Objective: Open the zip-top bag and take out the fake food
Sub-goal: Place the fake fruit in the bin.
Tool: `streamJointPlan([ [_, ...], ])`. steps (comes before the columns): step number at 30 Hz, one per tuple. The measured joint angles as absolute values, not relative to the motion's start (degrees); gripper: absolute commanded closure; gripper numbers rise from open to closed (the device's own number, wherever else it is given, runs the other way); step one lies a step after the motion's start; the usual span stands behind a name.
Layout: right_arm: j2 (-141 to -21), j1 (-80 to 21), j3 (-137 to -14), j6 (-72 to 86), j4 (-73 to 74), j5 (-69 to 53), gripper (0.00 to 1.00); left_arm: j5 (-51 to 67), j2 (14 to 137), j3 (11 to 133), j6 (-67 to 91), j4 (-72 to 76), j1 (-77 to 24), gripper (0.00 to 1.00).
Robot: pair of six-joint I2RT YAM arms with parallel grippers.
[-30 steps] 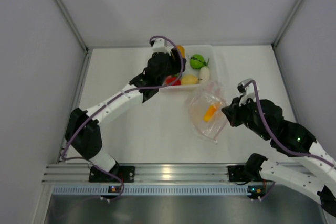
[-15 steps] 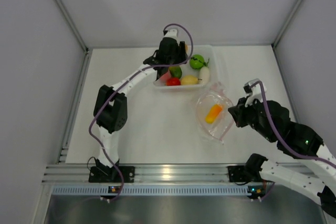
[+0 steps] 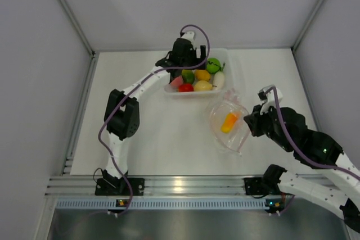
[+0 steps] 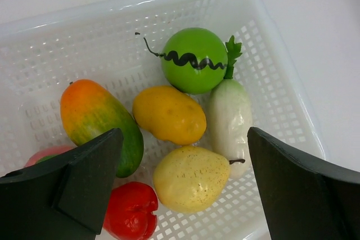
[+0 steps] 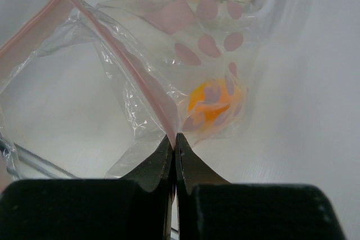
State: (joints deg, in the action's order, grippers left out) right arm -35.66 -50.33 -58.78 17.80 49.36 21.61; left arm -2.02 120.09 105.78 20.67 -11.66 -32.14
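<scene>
The clear zip-top bag (image 3: 228, 133) hangs open at centre right, with one orange fake food piece (image 3: 229, 121) inside. My right gripper (image 3: 251, 122) is shut on the bag's pink zip strip (image 5: 140, 77) and holds that edge up. In the right wrist view the gripper (image 5: 173, 137) pinches the strip, and the orange piece (image 5: 211, 105) shows through the bag (image 5: 124, 111). My left gripper (image 3: 188, 59) is open and empty above the white basket (image 3: 229, 54). Its fingers (image 4: 84, 184) hang over a yellow pear (image 4: 191, 178).
The white perforated basket (image 4: 84, 43) holds several fake foods: a green ball (image 4: 194, 60), a white radish (image 4: 229, 117), a yellow-orange piece (image 4: 169, 113), an orange-green mango (image 4: 95, 116), a red pepper (image 4: 130, 212). Grey walls enclose the table (image 3: 157, 133).
My left gripper has come down lower over the basket, and the arm's elbow has moved in. More fruit now shows in the basket. The right gripper and bag shifted slightly.
</scene>
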Motion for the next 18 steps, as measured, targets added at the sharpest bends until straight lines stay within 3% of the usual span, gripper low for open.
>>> streamJointPlan([
  [7, -40.2, -49.6, -58.7, 17.8, 48.3, 22.0, 1.00, -1.5, 113.8, 100.5, 24.3, -12.6, -31.9, 0.02],
  [18, -51.0, -44.8, -58.6, 20.6, 43.7, 19.1, 1.00, -0.8, 81.4, 81.1, 33.3, -12.3, -33.1, 0.11],
])
